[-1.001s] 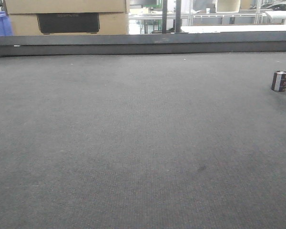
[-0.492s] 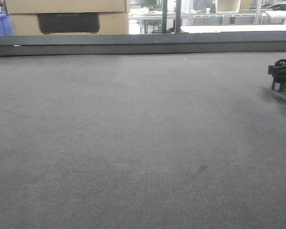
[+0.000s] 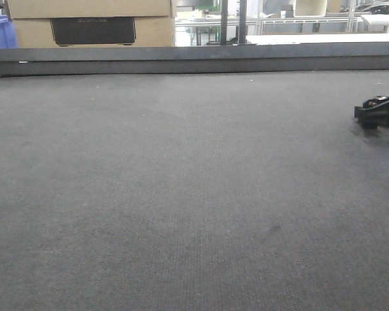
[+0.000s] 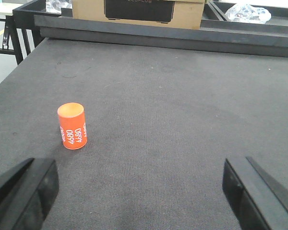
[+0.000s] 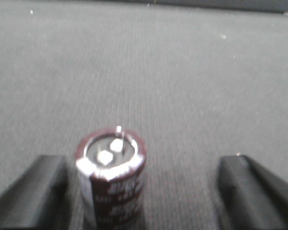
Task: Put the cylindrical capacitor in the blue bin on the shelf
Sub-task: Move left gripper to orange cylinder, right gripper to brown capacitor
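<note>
The cylindrical capacitor [image 5: 111, 177] stands upright on the dark mat, with a dark brown sleeve, a pale stripe and a silvery top. My right gripper [image 5: 145, 196] is open around it, and the capacitor sits close to the left finger [image 5: 33, 196], apart from the right one. In the front view the right gripper [image 3: 378, 111] reaches in low at the right edge and hides the capacitor. My left gripper [image 4: 139, 191] is open over bare mat. A blue bin [image 3: 0, 32] shows partly at the far back left. The shelf is partly in view at the far back.
An orange cylinder [image 4: 72, 127] marked 4680 stands ahead and left of the left gripper. A raised dark rail [image 3: 194, 58] borders the mat's far side. A cardboard box [image 3: 91, 23] sits behind it. The table's left edge [image 4: 9, 76] drops off.
My right gripper came in from the right edge and lowered around the capacitor, which showed in the front view one second ago and is now covered.
</note>
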